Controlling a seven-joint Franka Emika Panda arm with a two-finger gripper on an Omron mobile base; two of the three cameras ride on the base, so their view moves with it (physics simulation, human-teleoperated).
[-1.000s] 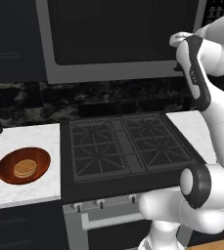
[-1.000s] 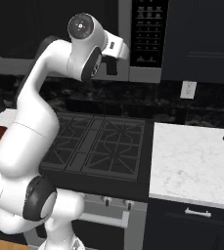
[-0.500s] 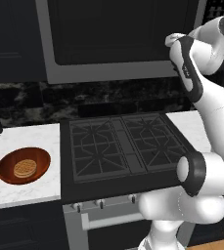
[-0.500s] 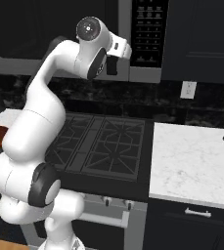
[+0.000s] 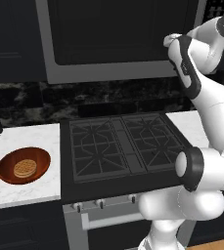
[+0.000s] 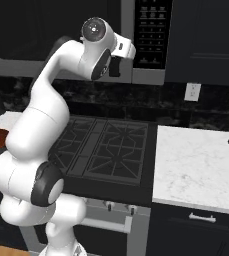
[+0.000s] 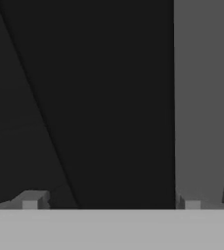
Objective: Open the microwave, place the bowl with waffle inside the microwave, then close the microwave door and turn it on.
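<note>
— Nearest your base, what do you have?
— Your black stove (image 5: 123,146), and left of it on the white counter (image 5: 20,195) the bowl (image 5: 23,165) with the waffle (image 5: 24,168) lying in it.
— And higher, farther back?
— Your gripper (image 7: 111,202) is up at the microwave door (image 5: 113,34), close to the dark glass by its right grey frame — jaws spread wide, holding nothing. The door is shut on the microwave (image 6: 136,40).

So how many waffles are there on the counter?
1: a single waffle lies in the bowl on the white counter left of the stove. Others could be out of view.
</note>
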